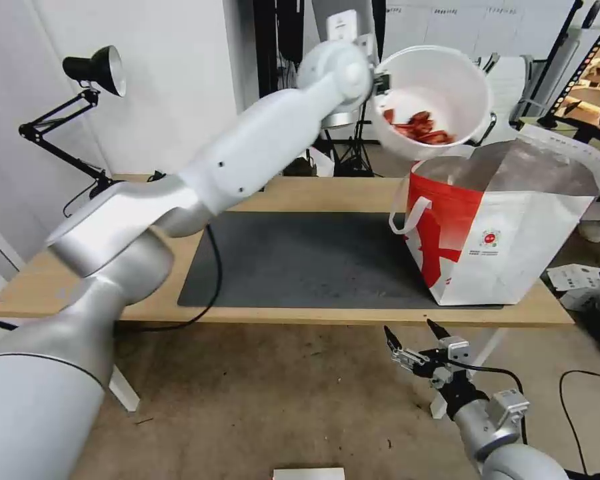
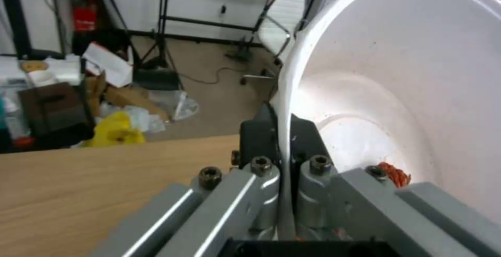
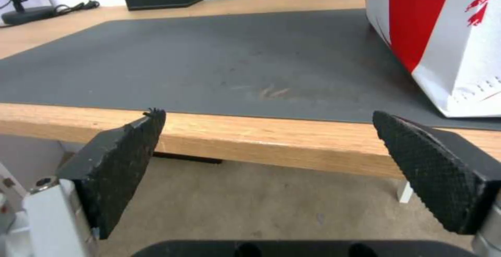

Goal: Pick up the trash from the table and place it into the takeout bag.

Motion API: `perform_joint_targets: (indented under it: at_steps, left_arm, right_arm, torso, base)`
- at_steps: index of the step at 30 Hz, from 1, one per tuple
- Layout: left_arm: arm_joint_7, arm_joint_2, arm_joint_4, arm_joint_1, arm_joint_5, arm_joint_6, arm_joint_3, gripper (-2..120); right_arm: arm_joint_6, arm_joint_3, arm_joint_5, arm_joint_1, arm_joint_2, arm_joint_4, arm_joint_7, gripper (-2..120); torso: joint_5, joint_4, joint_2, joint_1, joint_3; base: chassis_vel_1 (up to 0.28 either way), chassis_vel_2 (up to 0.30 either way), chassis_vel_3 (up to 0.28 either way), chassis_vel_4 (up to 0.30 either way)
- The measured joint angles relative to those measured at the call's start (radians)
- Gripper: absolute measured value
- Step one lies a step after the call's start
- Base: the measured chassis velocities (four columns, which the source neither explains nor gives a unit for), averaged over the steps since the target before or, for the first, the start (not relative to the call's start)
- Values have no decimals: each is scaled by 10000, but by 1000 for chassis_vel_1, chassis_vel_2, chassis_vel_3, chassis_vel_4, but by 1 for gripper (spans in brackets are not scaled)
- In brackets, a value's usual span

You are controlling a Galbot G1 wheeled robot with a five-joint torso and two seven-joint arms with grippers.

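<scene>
Head view puts the white bowl [image 1: 440, 93], tipped with red shells [image 1: 420, 128] showing, at twelve o'clock above the takeout bag [image 1: 507, 247] mouth, its wall pinched in the left gripper [image 2: 286, 147]. Left wrist view reveals that clamp. The right gripper [image 1: 417, 337] hangs spread and empty below the table [image 1: 353, 193] edge.

The table [image 1: 293, 193] bears a dark grey mat [image 1: 300, 260] (takeout bag [image 1: 507, 247] standing on its right end).
</scene>
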Motion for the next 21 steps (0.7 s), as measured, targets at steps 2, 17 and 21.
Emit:
perform_joint_targets:
  at_steps: [2,17,21]
  left_arm:
    - [68,-152,59,2,98,-82,0,0]
    - [871,-442,161,542,2254,-1848,1256,0]
    - [939,-424,105,703,2770,-2099,1447,0]
  right_arm:
    - [0,0,0,0,0,0,0,100]
    - [0,0,0,0,0,0,0,100]
    - [0,0,0,0,0,0,0,100]
  torso:
    - [0,0,0,1,0]
    - [-2,2,0,1,1]
    - [-3,1,0,0,0]
  base:
    - [0,0,0,0]
    - [0,0,0,0]
    - [0,0,0,0]
